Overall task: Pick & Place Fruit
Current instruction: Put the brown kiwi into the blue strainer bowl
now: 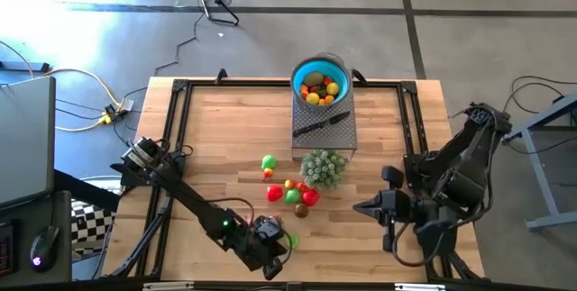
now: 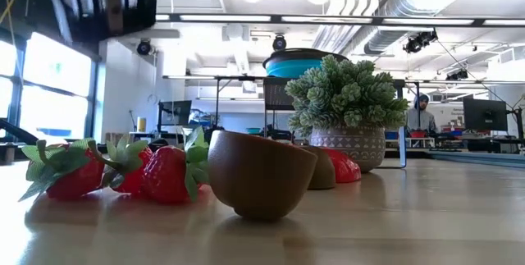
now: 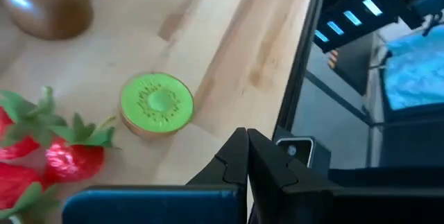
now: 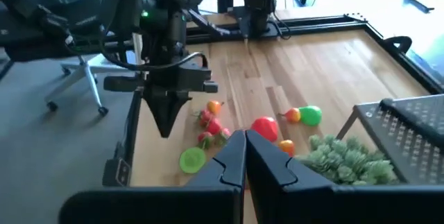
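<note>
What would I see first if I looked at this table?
Probably the blue bowl heaped with toy fruit at the table's far edge, then the bright loose fruits scattered mid-table beside a bushy green plant. Near the front edge, the left gripper, shut, hangs close to a green kiwi half.

High view overhead; low view table-level, close; both share fruit point(image 1: 290, 194), likely same kiwi half.
</note>
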### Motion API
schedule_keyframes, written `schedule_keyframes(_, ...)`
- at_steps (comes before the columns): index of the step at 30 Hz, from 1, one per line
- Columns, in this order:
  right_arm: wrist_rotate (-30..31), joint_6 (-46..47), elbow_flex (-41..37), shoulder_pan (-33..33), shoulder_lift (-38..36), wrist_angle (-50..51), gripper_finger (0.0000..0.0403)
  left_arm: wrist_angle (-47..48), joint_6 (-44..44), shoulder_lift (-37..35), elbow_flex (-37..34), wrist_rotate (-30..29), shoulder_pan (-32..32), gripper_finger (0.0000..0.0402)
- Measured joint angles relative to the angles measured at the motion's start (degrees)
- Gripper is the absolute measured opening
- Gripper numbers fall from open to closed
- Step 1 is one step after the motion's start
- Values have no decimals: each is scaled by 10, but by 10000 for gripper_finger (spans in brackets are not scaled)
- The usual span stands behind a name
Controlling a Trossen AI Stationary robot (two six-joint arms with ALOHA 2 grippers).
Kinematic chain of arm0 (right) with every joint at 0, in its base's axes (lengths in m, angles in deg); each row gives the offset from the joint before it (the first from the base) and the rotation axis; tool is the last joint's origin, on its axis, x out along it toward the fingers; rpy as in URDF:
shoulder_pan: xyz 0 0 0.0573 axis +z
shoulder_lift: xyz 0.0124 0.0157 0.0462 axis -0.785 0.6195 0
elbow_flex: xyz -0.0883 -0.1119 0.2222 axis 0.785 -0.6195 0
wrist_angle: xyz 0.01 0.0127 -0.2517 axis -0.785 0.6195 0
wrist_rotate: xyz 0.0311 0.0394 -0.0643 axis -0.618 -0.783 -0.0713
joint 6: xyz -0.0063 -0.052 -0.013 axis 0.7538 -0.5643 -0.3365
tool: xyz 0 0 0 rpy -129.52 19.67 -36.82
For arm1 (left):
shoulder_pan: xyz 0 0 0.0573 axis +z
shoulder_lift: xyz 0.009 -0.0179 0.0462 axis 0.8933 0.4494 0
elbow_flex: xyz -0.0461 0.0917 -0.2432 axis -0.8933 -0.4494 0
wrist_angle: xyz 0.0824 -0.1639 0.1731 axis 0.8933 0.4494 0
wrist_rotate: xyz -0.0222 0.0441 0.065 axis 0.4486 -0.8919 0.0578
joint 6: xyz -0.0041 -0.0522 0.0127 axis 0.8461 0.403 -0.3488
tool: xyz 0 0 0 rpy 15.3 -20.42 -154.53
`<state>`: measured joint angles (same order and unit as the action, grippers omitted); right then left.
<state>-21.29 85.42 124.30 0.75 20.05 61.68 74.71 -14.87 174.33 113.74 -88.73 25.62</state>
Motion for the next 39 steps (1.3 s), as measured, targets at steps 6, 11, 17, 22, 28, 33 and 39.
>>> schedule_keyframes(6,75,48,-14,56,0,-6,3,30,19,0,22,-76,1,0)
schedule_keyframes(11,114,82,-16,101,0,-9,4,31,51,2,22,-119,-2,0)
schedule_keyframes(17,156,83,-16,139,0,-23,3,34,82,8,22,-135,-6,0)
schedule_keyframes(22,168,81,-16,150,0,-23,4,41,114,8,23,-165,-9,0)
schedule_keyframes(28,167,77,-16,151,0,-22,4,77,130,18,61,-172,-16,0)
schedule_keyframes(33,167,77,-16,151,0,-15,4,176,147,37,137,-174,-26,0)
schedule_keyframes(39,167,63,-16,151,0,-13,4,352,209,79,230,-155,-32,0)
